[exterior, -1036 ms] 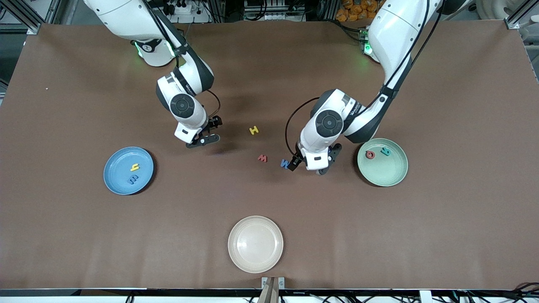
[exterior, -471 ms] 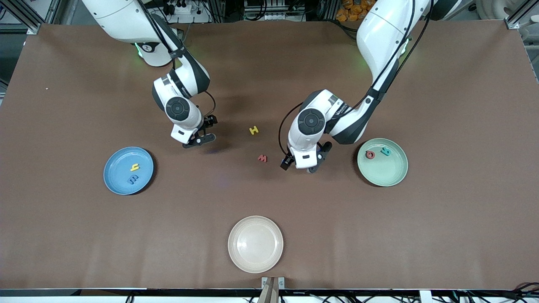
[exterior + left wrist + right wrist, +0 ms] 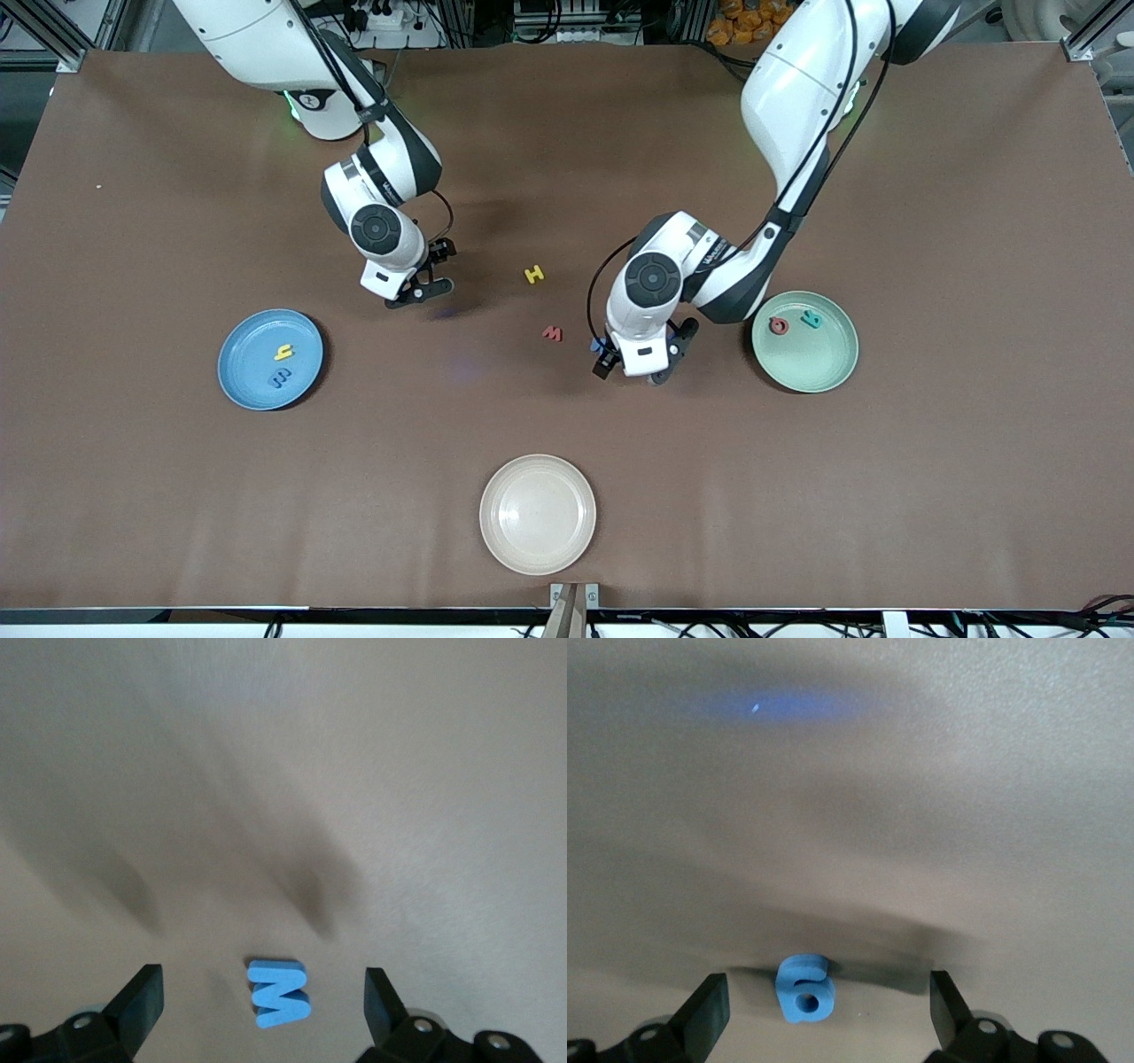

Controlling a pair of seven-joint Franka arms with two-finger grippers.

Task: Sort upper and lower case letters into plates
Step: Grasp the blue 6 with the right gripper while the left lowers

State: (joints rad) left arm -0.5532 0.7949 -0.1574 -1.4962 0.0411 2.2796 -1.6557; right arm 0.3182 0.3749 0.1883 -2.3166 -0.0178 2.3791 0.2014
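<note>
left wrist view: blue w (image 3: 279, 994) on the table between the spread fingers of the left gripper (image 3: 264, 1010), which has dropped over it since a second ago; grasp next. right gripper (image 3: 828, 1010) open around blue 6 (image 3: 804, 989), waiting.

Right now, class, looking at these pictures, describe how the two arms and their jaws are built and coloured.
Both arms are glossy white with dark grey joint bands and a round dark cap at each wrist. A thin black cable loops beside each wrist. The left gripper and right gripper are black, with flat dark fingers. Green lights glow near the bases.
</note>
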